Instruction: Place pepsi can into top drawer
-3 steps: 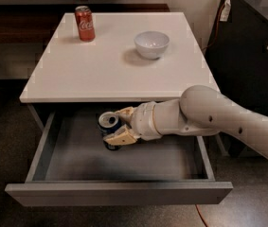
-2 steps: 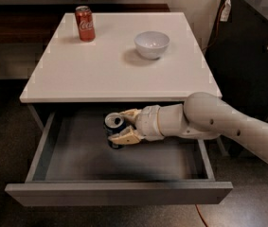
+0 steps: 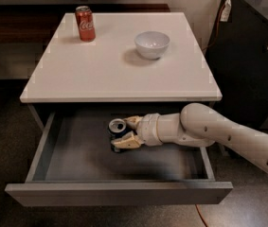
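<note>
The pepsi can (image 3: 116, 132) is dark blue with a silver top. It stands upright inside the open top drawer (image 3: 76, 157), near the middle of its grey floor. My gripper (image 3: 124, 132) reaches in from the right under the table top. Its pale fingers (image 3: 127, 142) sit on either side of the can and are opening. The can's lower end is at or just above the drawer floor; I cannot tell which. The white arm (image 3: 204, 129) crosses the drawer's right side.
A red Coca-Cola can (image 3: 84, 23) stands at the back left of the white table top (image 3: 100, 74). A white bowl (image 3: 152, 44) sits at the back right. A dark cabinet (image 3: 252, 65) stands to the right. The drawer's front panel (image 3: 119, 193) juts toward the camera.
The gripper and the pepsi can have shifted a little to the right inside the drawer. The grip on the can is now opening.
</note>
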Available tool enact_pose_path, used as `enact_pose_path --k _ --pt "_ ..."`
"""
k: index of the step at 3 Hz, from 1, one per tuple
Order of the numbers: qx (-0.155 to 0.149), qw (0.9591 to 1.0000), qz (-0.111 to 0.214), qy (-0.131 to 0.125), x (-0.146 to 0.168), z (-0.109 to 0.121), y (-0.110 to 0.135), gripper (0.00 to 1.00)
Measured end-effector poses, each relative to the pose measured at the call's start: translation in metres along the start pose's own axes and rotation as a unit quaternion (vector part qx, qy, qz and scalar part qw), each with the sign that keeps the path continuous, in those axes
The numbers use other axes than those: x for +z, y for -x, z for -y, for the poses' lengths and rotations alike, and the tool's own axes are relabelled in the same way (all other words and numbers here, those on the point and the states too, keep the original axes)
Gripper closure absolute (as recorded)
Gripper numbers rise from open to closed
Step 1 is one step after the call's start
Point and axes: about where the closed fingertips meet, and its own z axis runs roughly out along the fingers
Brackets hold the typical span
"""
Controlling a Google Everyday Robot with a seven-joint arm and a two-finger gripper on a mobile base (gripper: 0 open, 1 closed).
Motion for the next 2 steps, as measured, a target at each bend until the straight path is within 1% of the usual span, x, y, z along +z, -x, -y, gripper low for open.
enact_pose_path --k 1,2 --pt "0.019 0.9998 0.0 0.004 0.0079 0.0016 -0.0117 0.48" --pt "0.017 0.9998 0.001 0.005 0.0087 0.0004 -0.0101 0.24"
